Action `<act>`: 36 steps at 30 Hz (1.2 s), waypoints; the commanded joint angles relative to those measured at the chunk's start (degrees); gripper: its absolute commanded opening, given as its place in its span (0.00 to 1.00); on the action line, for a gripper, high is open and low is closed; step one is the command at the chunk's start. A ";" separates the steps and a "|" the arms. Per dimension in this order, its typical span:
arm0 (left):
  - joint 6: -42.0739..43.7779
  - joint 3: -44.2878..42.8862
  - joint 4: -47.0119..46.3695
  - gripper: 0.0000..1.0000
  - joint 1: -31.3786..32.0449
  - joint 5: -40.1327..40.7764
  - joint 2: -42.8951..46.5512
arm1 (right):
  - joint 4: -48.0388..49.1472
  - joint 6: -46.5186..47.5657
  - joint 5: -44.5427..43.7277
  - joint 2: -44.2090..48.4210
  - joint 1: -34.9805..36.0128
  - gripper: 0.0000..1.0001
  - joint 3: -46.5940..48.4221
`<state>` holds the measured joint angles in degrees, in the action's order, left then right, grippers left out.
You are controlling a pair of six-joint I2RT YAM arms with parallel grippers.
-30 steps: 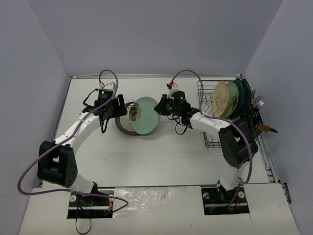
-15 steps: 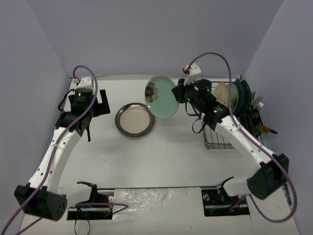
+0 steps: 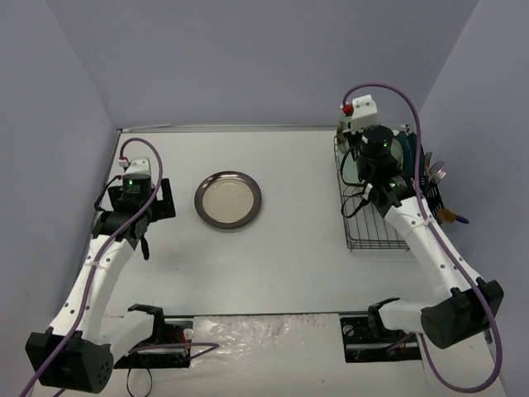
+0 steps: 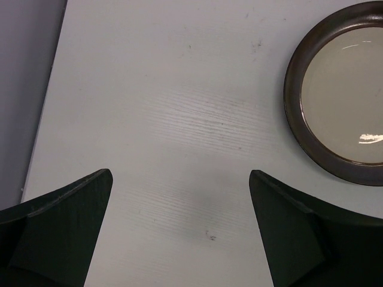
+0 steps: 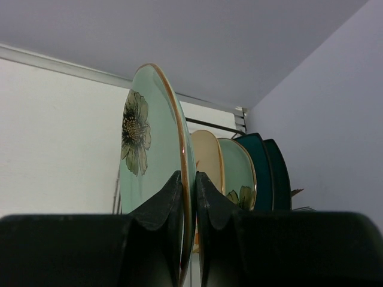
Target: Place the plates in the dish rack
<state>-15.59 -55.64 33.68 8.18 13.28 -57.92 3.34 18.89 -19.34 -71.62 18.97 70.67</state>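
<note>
no readable text, labels, brands or nos. anywhere in these views.

The white surface (image 3: 289, 248) has a few small dark marks on it. One round plate (image 3: 228, 200) with a dark rim lies flat on it, left of the middle. The black wire rack (image 3: 374, 234) stands by the right edge, well apart from that plate.

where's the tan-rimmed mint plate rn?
Right wrist view: the mint plate is pinched upright in the right end effector, beside the cream plate standing in the dish rack on the right side.
</note>
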 commanded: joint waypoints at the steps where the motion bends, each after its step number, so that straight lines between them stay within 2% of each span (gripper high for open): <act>1: 0.76 -1.89 -2.75 0.97 -0.71 2.80 2.29 | 14.43 7.37 -6.42 -2.68 -1.92 0.00 2.42; 12: 0.57 -1.14 -2.43 0.97 -0.78 1.75 2.32 | 20.58 7.80 -7.72 -6.80 -6.74 0.00 -0.09; 18: 0.65 -1.12 -2.31 0.97 -0.80 1.88 1.96 | 21.60 6.78 -5.46 -9.14 -9.06 0.00 -1.17; 29: 0.74 -0.96 -2.22 0.97 -0.76 2.80 1.46 | 23.77 2.42 -3.90 -13.07 -10.33 0.00 -4.95; 36: 0.83 -0.96 -2.22 0.97 -0.87 2.69 0.97 | 23.43 -4.67 0.19 -13.77 -12.50 0.00 -7.73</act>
<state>-15.57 -55.57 33.59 7.79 14.90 -56.76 16.10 19.40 -19.81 -87.13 8.42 62.20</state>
